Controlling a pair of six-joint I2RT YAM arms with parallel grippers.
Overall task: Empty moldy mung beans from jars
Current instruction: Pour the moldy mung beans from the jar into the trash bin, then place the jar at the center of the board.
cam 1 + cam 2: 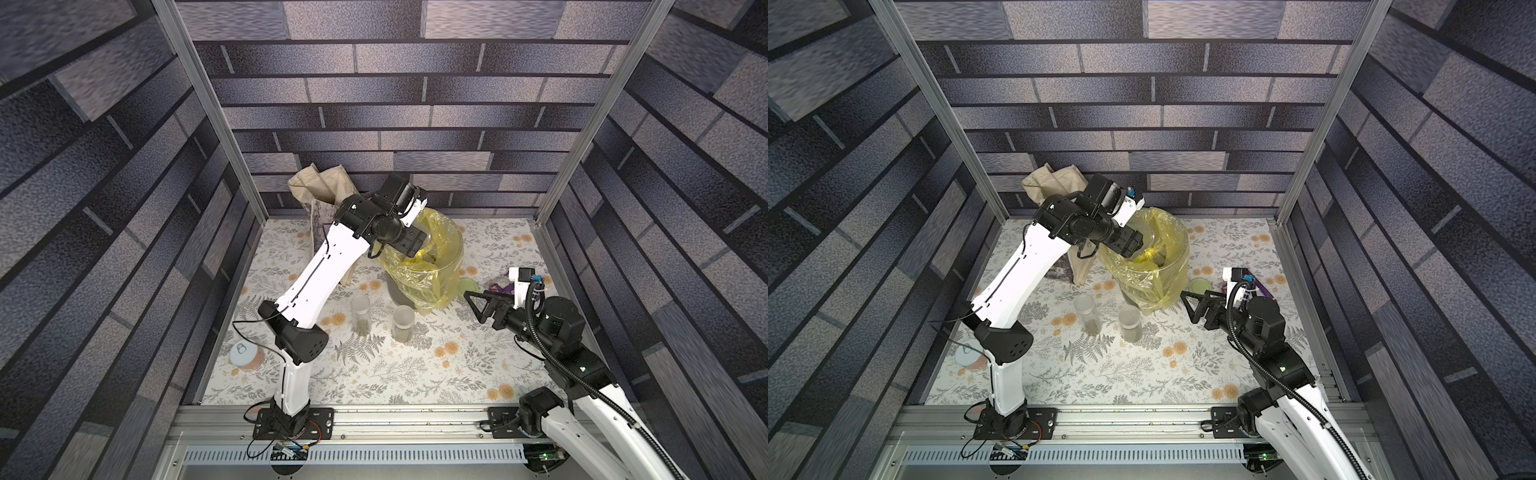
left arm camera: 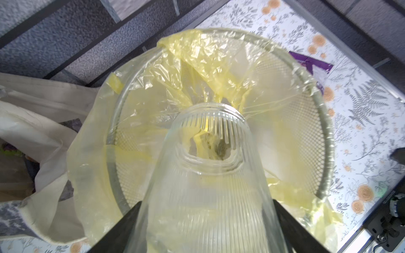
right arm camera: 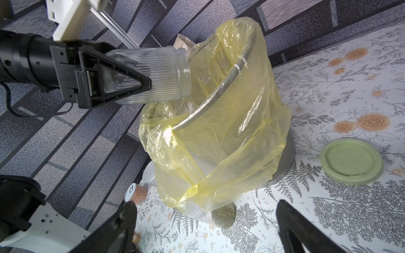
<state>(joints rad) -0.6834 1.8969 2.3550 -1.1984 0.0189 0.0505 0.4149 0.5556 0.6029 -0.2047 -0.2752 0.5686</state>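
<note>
My left gripper (image 2: 207,219) is shut on the wide ribbed jar (image 3: 153,74), its black fingers (image 2: 122,225) pressing both sides. The jar is tipped with its open mouth over the rim of the grey bucket (image 2: 326,135), which is lined with a yellow bag (image 3: 230,135). No beans show inside this jar; a dark greenish heap lies deep in the bag. Two slim jars (image 1: 360,313) (image 1: 403,323) stand in front of the bucket with mung beans (image 3: 223,215) in their lower parts. The pale green lid (image 3: 351,162) lies on the table right of the bucket. My right gripper (image 3: 206,219) is open, empty, raised near it.
A cream tote (image 1: 320,191) leans behind the left arm at the back wall. A small can with a white top (image 1: 245,357) stands near the left edge. A purple wrapper (image 2: 311,63) lies right of the bucket. Walls close in on three sides.
</note>
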